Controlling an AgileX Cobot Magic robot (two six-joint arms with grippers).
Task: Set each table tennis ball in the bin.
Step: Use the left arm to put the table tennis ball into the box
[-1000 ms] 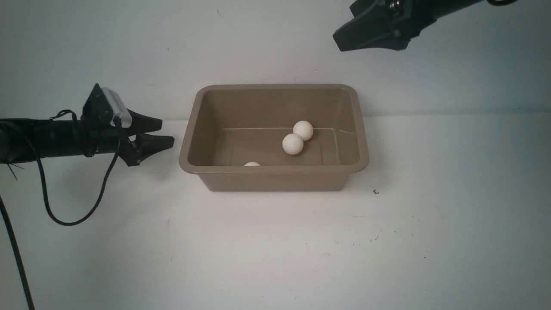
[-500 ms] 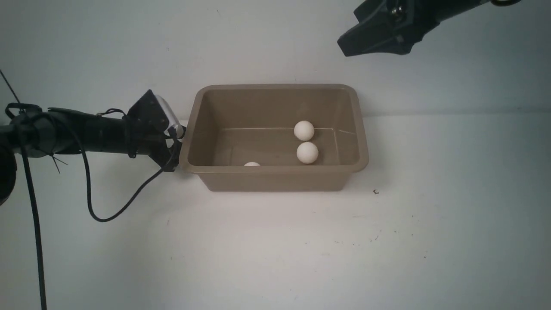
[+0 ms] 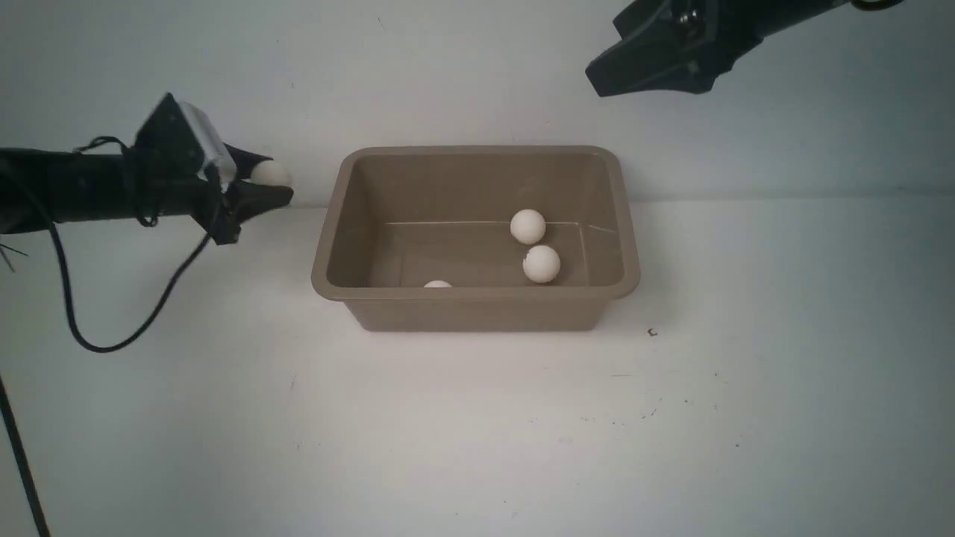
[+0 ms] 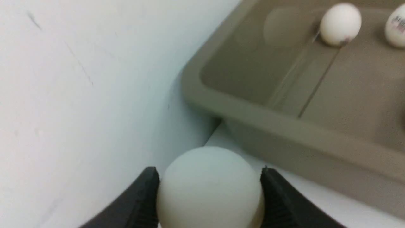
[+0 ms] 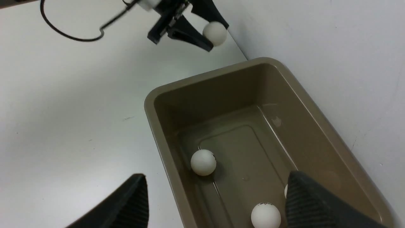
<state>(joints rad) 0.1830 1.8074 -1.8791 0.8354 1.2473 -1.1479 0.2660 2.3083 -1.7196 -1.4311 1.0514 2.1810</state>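
My left gripper (image 3: 273, 181) is shut on one white table tennis ball (image 3: 270, 173), held in the air just left of the bin's far left corner. In the left wrist view the ball (image 4: 208, 186) fills the gap between both black fingers (image 4: 142, 199). The taupe bin (image 3: 477, 295) stands at the middle of the table with three balls inside: one near the back (image 3: 527, 226), one in front of it (image 3: 542, 263), and one half hidden behind the front rim (image 3: 437, 284). My right gripper (image 3: 597, 80) hangs open and empty high above the bin's far right corner.
A white wall rises directly behind the bin. The left arm's black cable (image 3: 112, 339) loops down over the table at the left. A small dark speck (image 3: 651, 333) lies on the white table (image 3: 477, 447) to the right of the bin.
My left gripper dipped beside the bin's left wall, shut on a ball, and came back up and to the left with it. One ball inside the bin rolled toward the front right.
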